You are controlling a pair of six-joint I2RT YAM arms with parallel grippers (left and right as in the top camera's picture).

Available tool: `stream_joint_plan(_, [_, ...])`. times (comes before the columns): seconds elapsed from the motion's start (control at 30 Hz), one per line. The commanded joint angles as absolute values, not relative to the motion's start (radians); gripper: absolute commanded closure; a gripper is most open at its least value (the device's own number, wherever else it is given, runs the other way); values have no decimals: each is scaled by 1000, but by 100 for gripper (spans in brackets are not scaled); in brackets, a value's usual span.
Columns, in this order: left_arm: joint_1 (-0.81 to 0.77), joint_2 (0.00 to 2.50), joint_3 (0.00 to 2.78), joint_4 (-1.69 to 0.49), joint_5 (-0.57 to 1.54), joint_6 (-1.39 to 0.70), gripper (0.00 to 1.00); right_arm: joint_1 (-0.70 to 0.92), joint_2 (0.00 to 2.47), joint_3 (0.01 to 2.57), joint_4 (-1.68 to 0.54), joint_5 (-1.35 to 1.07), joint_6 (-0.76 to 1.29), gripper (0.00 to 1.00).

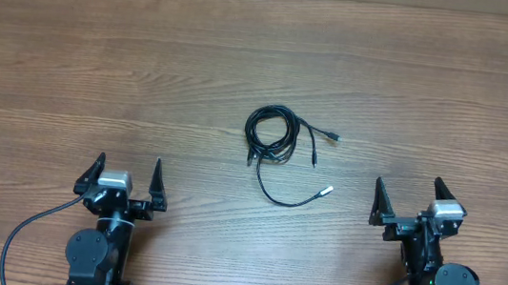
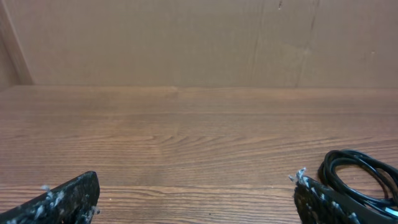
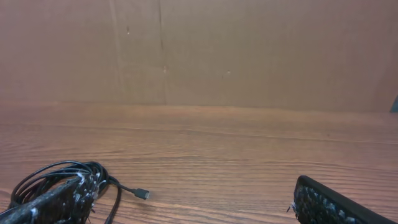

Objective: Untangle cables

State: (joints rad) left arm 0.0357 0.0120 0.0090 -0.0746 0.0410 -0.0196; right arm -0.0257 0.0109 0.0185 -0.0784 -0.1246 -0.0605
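The cables (image 1: 272, 135) lie as a small coiled black bundle on the middle of the wooden table, with loose ends running right and down; one end has a silver tip (image 1: 325, 191). My left gripper (image 1: 126, 174) is open and empty at the near left, well apart from the bundle. My right gripper (image 1: 410, 201) is open and empty at the near right. The left wrist view shows part of the coil (image 2: 360, 177) behind the right finger. The right wrist view shows the coil (image 3: 53, 177) and a plug end (image 3: 142, 194) behind the left finger.
The wooden table (image 1: 100, 58) stretches around the bundle. A brown cardboard wall (image 2: 199, 37) stands at the table's far edge. Thicker black arm cables (image 1: 28, 232) hang near the arm bases at the front edge.
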Motion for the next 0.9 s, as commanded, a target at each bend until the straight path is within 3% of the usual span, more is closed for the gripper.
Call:
stream_joint_plan(0.0, [46,4,5,-75,49,-26,0,-29,3,8,-73,-125,-65,0])
stream_joint_plan(0.87, [46,4,5,-73,-55,75,0,-29,3,8,-73,-121,-65,0])
